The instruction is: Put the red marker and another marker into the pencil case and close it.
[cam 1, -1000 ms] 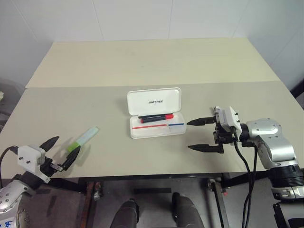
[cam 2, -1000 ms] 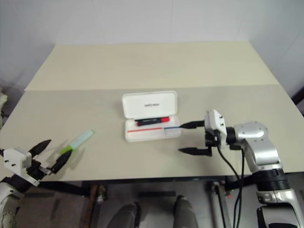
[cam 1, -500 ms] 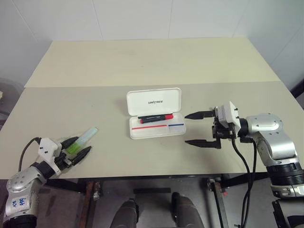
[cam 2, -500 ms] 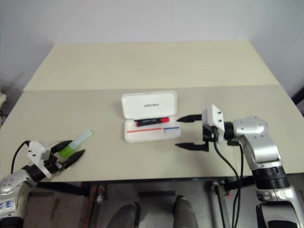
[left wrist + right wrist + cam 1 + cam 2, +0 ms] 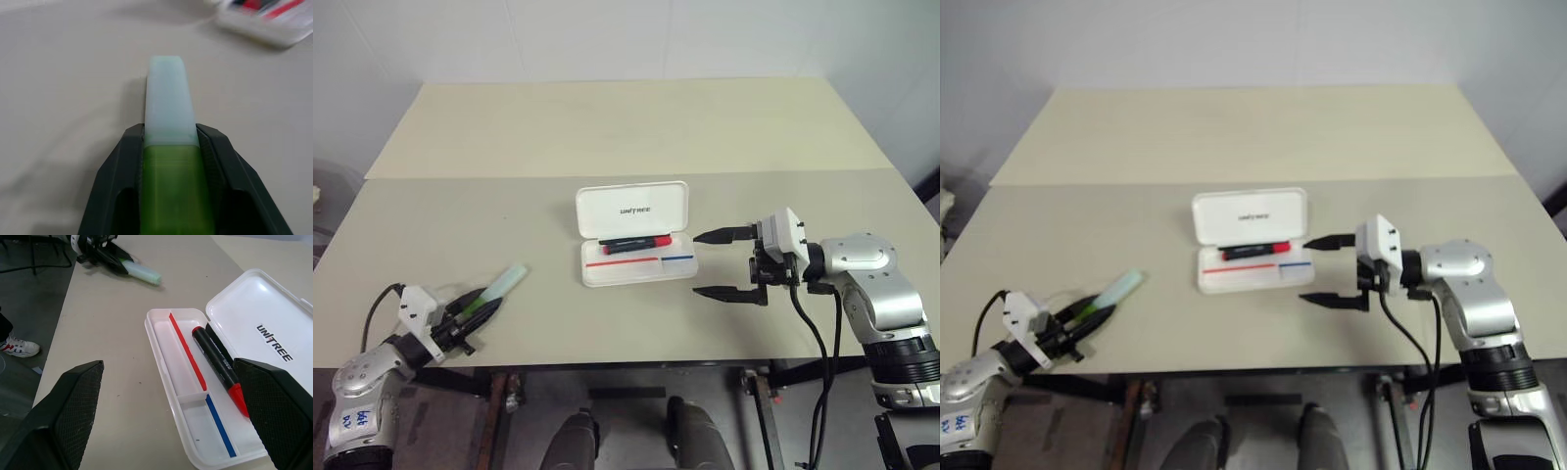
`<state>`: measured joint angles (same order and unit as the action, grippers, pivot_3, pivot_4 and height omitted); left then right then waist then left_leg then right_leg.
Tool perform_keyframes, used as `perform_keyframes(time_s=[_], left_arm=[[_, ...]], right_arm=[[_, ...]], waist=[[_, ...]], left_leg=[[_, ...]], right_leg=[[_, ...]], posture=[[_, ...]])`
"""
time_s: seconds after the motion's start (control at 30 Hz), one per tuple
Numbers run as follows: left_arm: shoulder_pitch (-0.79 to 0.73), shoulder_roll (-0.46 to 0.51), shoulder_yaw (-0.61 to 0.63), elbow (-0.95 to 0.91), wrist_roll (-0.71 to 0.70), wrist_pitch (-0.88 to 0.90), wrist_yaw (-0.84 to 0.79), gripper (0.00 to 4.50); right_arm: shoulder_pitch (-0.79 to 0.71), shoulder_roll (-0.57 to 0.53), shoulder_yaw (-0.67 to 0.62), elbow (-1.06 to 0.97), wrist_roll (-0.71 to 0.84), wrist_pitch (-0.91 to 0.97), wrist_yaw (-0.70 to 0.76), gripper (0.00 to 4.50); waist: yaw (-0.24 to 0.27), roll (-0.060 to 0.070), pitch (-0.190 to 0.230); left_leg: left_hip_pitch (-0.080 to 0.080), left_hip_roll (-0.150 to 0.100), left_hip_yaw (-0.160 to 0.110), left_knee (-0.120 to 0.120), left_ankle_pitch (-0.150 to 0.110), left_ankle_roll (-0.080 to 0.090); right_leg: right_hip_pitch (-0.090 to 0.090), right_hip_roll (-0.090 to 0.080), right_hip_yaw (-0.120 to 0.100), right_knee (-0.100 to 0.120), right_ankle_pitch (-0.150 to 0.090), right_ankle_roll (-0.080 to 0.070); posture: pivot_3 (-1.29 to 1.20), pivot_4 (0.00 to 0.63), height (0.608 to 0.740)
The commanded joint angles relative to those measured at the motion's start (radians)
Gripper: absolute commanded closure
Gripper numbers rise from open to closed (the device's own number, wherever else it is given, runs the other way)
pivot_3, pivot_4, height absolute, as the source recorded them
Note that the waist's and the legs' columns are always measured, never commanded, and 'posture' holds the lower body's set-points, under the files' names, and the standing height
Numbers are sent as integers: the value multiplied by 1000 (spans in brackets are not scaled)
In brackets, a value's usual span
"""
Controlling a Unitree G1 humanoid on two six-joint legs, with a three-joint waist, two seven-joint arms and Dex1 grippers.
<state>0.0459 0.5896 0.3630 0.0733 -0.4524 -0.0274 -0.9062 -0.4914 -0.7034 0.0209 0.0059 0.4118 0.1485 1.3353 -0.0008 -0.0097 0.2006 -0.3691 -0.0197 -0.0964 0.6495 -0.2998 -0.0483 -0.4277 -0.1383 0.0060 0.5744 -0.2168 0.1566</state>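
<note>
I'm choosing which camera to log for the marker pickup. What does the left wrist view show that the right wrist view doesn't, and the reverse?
Left wrist view alone: a close view of the left tool's black fingers pressed against both sides of the light-green marker with its pale translucent cap.

Right wrist view alone: the right tool wide open, the white lid's lettering, the black-barrelled red marker lying inside.

Both: the green marker, the beige table, the open white plastic pencil case.
</note>
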Motion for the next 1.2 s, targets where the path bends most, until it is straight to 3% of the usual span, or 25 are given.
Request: perform_keyframes(time_s=[0.03, 0.2, 0.33, 0.57, 0.77, 1.2], left_arm=[[-26, 39, -20, -142, -15, 4, -23, 3353], [-105, 85, -55, -226, -33, 73, -22, 3353], [-243, 114, -180, -243, -15, 157, -74, 3353], [-361, 86, -327, -200, 29, 194, -124, 3353], [-523, -4, -461, -13, 130, 112, -175, 3353], [-696, -132, -529, 328, 234, -85, -263, 3353]], right_arm=[[-3, 2, -19, -2, 11, -19, -4, 0], [4, 5, -19, 10, 7, -30, -4, 0], [23, -3, -23, 14, -12, -51, -17, 0], [93, -23, -64, -38, 5, -52, -40, 0], [214, -36, -121, -150, 22, -29, -108, 0], [345, -44, -177, -300, 44, 15, -215, 0]], waist=[[0, 0, 0], [-2, 0, 0], [-2, 0, 0], [-6, 0, 0], [3, 0, 0], [0, 0, 0]], left_leg=[[0, 0, 0, 0, 0, 0], [0, 0, 0, 0, 0, 0], [0, 1, 0, 0, 0, 0], [-1, 2, 1, -1, 0, 0], [-1, 2, 1, 1, 0, 0], [0, 3, 1, 2, 0, 0]], right_leg=[[0, 0, 0, 0, 0, 0], [0, 1, 0, 0, 0, 0], [0, 2, 1, 0, 0, 0], [0, 4, 2, 1, 0, 0], [1, 5, 2, -1, 0, 0], [1, 6, 3, -1, 1, 0]], posture=[[0, 150, 740], [0, 150, 740], [0, 150, 740], [0, 150, 740], [0, 150, 740], [0, 150, 740]])
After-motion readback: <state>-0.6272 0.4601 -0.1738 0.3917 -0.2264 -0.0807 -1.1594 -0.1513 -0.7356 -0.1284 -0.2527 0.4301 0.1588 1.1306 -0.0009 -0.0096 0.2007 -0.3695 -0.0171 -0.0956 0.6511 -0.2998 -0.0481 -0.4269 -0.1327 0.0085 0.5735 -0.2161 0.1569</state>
